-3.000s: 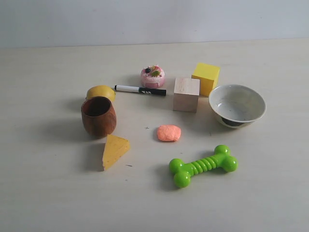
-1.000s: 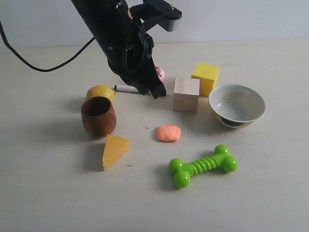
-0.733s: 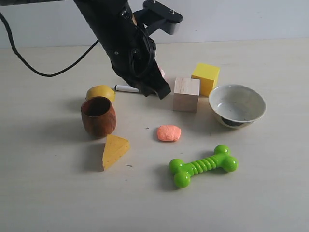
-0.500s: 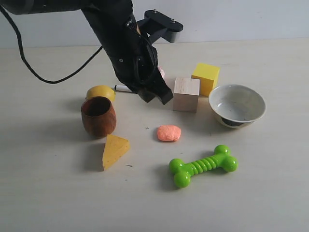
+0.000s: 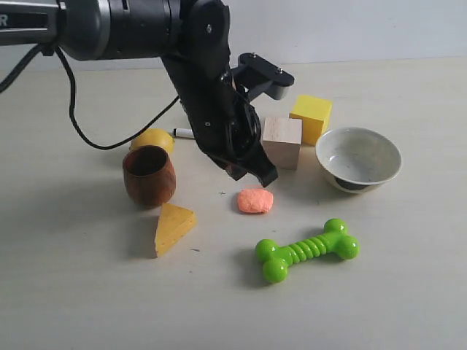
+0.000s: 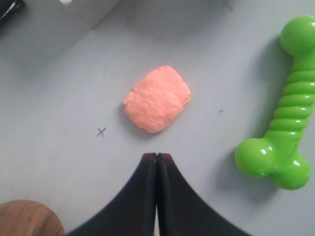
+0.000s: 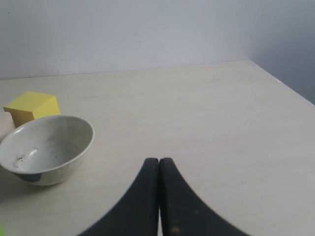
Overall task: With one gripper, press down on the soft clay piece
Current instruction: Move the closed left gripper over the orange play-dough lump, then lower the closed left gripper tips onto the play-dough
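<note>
The soft clay piece [image 5: 255, 200] [image 6: 157, 98], a salmon-orange flattish lump, lies on the table between the cheese wedge and the green bone. My left gripper [image 5: 265, 177] [image 6: 156, 155] is shut with nothing in it, its tip just above and behind the clay's far edge, apart from it. The dark left arm [image 5: 146, 29] reaches in from the upper left. My right gripper [image 7: 159, 160] is shut and empty; it is out of the exterior view, off beyond the bowl.
A brown wooden cup [image 5: 149, 175], a lemon [image 5: 153, 138], a cheese wedge [image 5: 174, 227], a wooden cube [image 5: 282, 142], a yellow block [image 5: 311, 117], a white bowl [image 5: 358, 159] [image 7: 44, 147] and a green toy bone [image 5: 306, 250] [image 6: 280, 113] surround the clay. A marker [image 5: 182, 133] is partly hidden.
The left arm came into view from the upper left and has moved down and right, its shut tip going from near the marker to just over the clay. The objects have not moved.
</note>
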`<state>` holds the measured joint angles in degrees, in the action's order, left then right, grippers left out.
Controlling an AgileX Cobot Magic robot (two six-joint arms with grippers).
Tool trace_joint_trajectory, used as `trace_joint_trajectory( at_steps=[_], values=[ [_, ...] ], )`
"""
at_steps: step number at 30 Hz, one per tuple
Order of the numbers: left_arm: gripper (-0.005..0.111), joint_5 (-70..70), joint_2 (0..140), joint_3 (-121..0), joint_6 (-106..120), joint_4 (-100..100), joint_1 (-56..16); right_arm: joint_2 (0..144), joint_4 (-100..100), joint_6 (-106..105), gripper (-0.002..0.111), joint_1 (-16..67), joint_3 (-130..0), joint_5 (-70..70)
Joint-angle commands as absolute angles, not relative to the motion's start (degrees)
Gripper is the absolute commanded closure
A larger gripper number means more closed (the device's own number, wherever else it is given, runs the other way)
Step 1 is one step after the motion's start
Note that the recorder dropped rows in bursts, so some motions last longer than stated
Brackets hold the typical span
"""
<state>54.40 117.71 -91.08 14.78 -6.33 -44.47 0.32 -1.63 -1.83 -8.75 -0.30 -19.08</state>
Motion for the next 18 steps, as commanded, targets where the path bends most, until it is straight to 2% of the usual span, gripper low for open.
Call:
trace_joint_trajectory(
  at_steps=[1,10,18],
  values=[
    [0.107,53.44,118.75,-91.30,14.19,-6.75,-44.75,0.00,-1.60,-1.89,0.108,-8.64,0.00,-18.19],
    [0.107,51.65,121.00,-91.43,12.22,-7.39,-45.11,0.00,-1.60,-1.89,0.108,-8.64,0.00,-18.19],
    [0.107,56.78,127.22,-101.25,0.87,-2.22,-47.55,0.00,-1.60,-1.89,0.108,-8.64,0.00,-18.19]
  ],
)
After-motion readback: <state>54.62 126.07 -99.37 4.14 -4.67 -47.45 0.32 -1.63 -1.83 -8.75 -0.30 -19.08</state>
